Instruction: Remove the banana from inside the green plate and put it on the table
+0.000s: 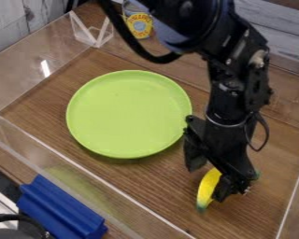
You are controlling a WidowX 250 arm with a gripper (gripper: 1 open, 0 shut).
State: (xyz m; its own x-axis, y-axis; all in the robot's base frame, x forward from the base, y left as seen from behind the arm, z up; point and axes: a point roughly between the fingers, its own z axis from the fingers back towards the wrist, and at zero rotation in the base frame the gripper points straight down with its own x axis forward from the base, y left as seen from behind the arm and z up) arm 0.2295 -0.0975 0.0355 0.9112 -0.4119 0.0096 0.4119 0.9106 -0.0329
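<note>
The banana (207,191), small and bright yellow, lies on the brown wood-grain table (279,154) just right of the green plate (124,112), outside its rim. My gripper (220,175) points straight down over the banana. Its black fingers (193,157) are on either side of the banana. The upper part of the banana is hidden behind the fingers, and I cannot tell whether a finger touches it. The plate has nothing on it.
A blue block (59,213) sits at the front left corner. Clear acrylic walls (27,56) edge the table on all sides; the right wall stands close to the gripper. The black arm rises from the gripper toward the back.
</note>
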